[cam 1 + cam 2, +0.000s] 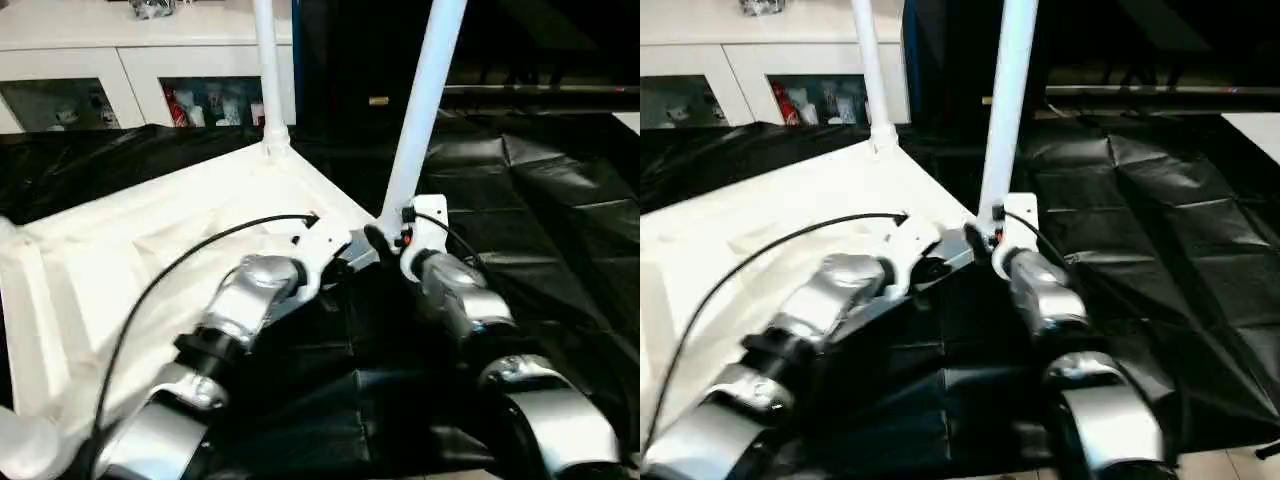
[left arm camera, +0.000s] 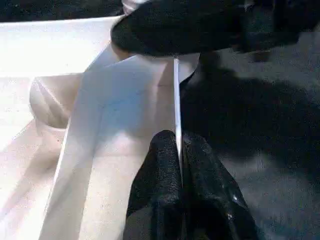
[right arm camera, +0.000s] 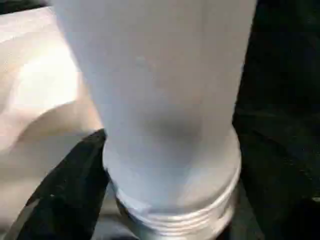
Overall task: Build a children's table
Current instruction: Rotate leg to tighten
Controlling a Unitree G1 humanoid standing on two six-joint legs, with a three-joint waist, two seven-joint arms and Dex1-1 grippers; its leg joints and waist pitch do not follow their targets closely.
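At the tabletop's (image 1: 150, 260) near corner, my left jaws pinch its thin rim; my right jaws straddle a leg's (image 1: 420, 110) base. Whether they grip it, I cannot tell.

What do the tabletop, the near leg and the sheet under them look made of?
Tabletop: white moulded plastic, judging by its thin ribs and smooth, slightly glossy walls.
Near leg: smooth white tube, probably plastic, threaded at its base.
Sheet: thin black plastic film, creased and shiny.
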